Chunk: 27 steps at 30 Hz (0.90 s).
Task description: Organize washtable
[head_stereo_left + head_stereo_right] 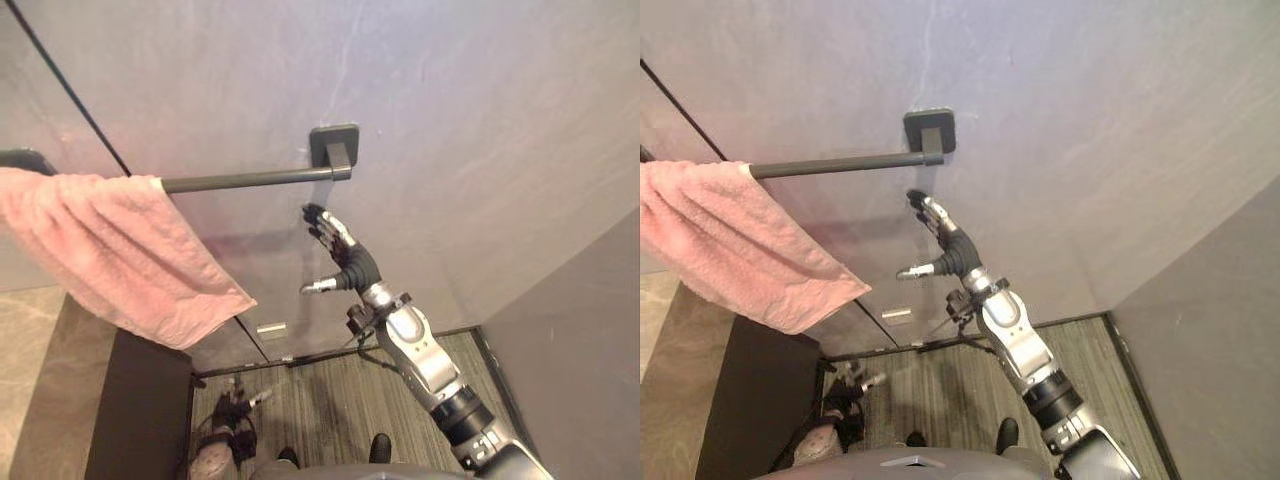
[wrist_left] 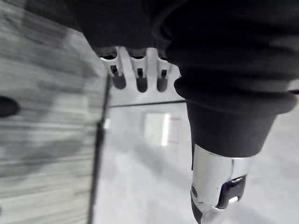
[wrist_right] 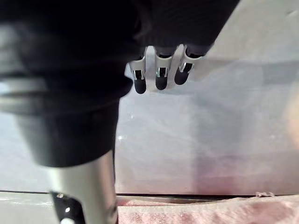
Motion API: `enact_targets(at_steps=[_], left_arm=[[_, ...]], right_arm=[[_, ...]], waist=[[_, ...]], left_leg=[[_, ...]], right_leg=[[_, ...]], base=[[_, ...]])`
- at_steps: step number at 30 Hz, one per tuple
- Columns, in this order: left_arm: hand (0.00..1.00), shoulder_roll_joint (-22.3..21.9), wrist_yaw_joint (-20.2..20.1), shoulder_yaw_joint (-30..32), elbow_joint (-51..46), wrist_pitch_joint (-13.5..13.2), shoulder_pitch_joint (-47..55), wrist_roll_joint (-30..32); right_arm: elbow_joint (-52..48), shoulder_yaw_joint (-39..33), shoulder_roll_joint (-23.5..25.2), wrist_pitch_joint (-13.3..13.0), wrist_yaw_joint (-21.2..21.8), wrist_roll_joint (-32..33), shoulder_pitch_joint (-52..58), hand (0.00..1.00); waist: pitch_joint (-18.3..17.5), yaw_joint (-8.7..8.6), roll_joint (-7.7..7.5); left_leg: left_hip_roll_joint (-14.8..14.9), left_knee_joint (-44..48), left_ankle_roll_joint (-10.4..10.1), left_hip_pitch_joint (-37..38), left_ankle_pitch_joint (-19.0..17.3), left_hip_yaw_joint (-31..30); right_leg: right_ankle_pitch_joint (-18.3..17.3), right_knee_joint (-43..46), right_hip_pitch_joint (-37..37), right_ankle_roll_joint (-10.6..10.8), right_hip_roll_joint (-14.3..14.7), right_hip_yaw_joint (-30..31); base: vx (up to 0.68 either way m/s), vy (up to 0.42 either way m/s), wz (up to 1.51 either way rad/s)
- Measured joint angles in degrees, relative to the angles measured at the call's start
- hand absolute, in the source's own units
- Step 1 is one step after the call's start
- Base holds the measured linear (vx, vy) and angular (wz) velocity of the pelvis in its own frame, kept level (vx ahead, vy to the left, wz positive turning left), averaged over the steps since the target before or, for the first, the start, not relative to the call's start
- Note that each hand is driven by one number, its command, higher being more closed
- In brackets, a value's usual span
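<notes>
Towel (image 1: 120, 250) on bar (image 1: 250, 180); R robot hand (image 1: 340, 250) spread, empty, below bracket (image 1: 333, 148); L robot hand (image 1: 232, 412) low, relaxed.

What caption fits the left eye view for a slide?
Right hand, open, just below the dark wall rail; pink towel draped over the rail's left end.

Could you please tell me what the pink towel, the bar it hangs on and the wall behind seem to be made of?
The pink towel looks like soft terry cloth: nubby surface, limp folds. The bar and its square bracket seem to be dark matte metal, given the dull sheen. The wall looks like smooth grey stone or stone-look panel, faintly veined.
</notes>
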Motion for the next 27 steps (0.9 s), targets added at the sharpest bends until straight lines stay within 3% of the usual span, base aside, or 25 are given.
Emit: enact_targets(at_steps=[4,9,13,22,24,27], left_arm=[[0.0,-1.31,0.6,3.42,-5.88,-0.65,0.3,-3.83],[0.0,-2.03,1.13,4.24,-10.63,-0.76,2.3,-5.86],[0.0,-2.17,1.18,4.55,-11.99,-0.83,2.13,-7.99],[0.0,-3.34,1.02,4.58,-15.09,-0.85,3.4,-9.67],[0.0,-4.26,0.93,4.3,-15.26,-0.8,3.58,-10.27],[0.0,-4.27,0.93,4.19,-15.27,-0.7,3.53,-10.29]], right_arm=[[3.16,-0.23,-0.02,0.2,-1.17,0.01,-4.24,0.0],[7.96,-1.15,0.11,0.85,-2.0,0.11,-10.42,0.0],[9.73,-1.56,0.25,1.51,-2.52,2.3,-12.23,0.0],[15.03,-0.37,2.39,3.27,-1.51,4.51,-16.66,0.0],[19.31,2.37,3.03,5.14,-0.59,4.51,-20.13,0.0],[19.32,2.48,3.66,5.17,-0.4,4.51,-20.44,0.0]], waist=[[0.02,1.37,0.02],[0.08,1.9,0.02],[0.52,3.03,0.02],[1.89,3.42,-0.58],[3.25,4.84,-0.76],[3.39,5.1,-0.91]], left_leg=[[0.05,0.06,-0.02,-0.28,0.17,-0.41],[0.04,0.05,0.02,-0.75,0.5,-1.7],[0.09,0.02,0.01,-1.16,0.79,-2.46],[0.45,-0.58,-0.35,-2.42,1.54,-4.67],[0.45,-0.53,-0.37,-2.67,2.02,-5.5],[0.44,-0.42,-0.29,-3.18,2.12,-6.1]], right_leg=[[0.03,0.0,0.0,-0.05,0.02,-0.35],[0.02,0.0,0.3,-0.08,0.04,-1.39],[-0.02,0.02,0.31,-0.13,0.08,-1.73],[-0.32,0.13,0.18,-0.62,0.25,-3.82],[-0.36,0.12,0.23,-0.68,0.26,-4.64],[-0.36,0.12,0.23,-0.67,0.25,-4.71]], base=[[-0.01,-0.008,0.08],[-0.01,-0.008,0.11],[-0.02,-0.012,0.13],[-0.02,-0.014,0.13],[0.01,-0.017,0.21],[0.02,0.006,0.18]])
